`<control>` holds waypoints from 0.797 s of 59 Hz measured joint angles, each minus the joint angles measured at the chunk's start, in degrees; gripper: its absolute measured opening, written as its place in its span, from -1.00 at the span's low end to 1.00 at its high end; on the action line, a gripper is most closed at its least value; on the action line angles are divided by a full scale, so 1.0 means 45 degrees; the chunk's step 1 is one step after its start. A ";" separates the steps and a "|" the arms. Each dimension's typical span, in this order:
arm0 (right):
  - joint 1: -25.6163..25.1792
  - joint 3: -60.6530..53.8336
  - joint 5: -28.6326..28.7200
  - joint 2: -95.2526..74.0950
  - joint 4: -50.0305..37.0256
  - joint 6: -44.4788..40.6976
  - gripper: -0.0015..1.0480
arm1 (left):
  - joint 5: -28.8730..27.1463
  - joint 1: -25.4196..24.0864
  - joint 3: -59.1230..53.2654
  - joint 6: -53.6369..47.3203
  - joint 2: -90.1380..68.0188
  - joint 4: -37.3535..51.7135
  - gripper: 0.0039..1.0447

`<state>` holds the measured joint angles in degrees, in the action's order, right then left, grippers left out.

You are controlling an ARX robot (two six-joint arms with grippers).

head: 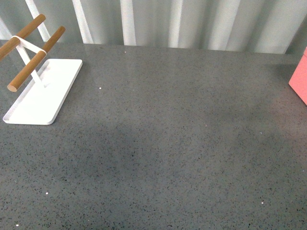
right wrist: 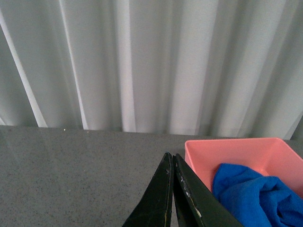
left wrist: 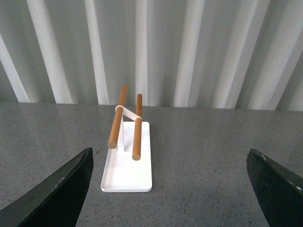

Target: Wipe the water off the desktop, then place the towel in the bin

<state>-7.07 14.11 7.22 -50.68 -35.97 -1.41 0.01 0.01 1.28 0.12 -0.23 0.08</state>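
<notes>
Towel: one bright blue fluffy microfibre towel (right wrist: 253,196), crumpled in soft folds – it lies inside the bin, seen only in the right wrist view.
Bin: one salmon-pink straight-sided bin (right wrist: 208,150) with smooth walls; in the front view only a corner of it (head: 300,81) shows at about 3 o'clock, cut by the frame edge.
Tabletop: one wide dark grey tabletop (head: 168,143) with fine light speckles; its surface looks evenly matt, with a faint darker shading across the middle.
Tray: one flat white tray (head: 45,93) at about 10 o'clock on the tabletop, a white upright on it carrying two wooden rods (head: 33,57) set side by side.
Open room: the whole middle and near part of the tabletop is bare from the tray across to the bin; tray and bin stand well apart.
Edges: the far edge of the tabletop meets a pale ribbed wall (head: 192,21); the tray sits near that far edge.
Left claw: released – the left claw (left wrist: 170,189) has its two dark fingers (left wrist: 57,194) spread wide with nothing between them, the tray in view beyond.
Right claw: clenched – the right claw (right wrist: 173,189) has its fingers pressed together on nothing, just beside the bin's near wall.
</notes>
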 joint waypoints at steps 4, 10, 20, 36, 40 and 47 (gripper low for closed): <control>0.0189 -0.0476 -0.0185 0.0500 0.0005 0.0000 -0.94 | -0.0005 0.0005 0.0000 0.0000 0.0000 0.0000 0.87; 0.0432 -0.1001 -0.0364 0.1200 0.0141 0.0000 -0.94 | -0.0005 0.0005 0.0000 0.0000 0.0000 0.0000 0.87; 0.1496 -0.1685 -0.1360 0.2351 0.0636 -0.0005 -0.94 | 0.0000 0.0000 0.0000 0.0000 0.0000 0.0000 0.87; 0.1530 -0.2419 -0.1457 0.4328 0.1846 0.0010 -0.94 | 0.0000 0.0005 0.0000 0.0000 0.0000 0.0000 0.87; 0.1530 -0.2516 -0.1462 0.4736 0.2152 0.0024 -0.94 | 0.0000 0.0005 0.0000 0.0000 0.0000 0.0000 0.87; 0.1535 -0.2822 -0.1462 0.5299 0.2225 0.0053 -0.94 | -0.0005 0.0005 0.0000 0.0000 0.0000 0.0000 0.87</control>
<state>-0.16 1.41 0.64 -26.83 -25.96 -1.17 -0.01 0.03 1.28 0.12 -0.23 0.08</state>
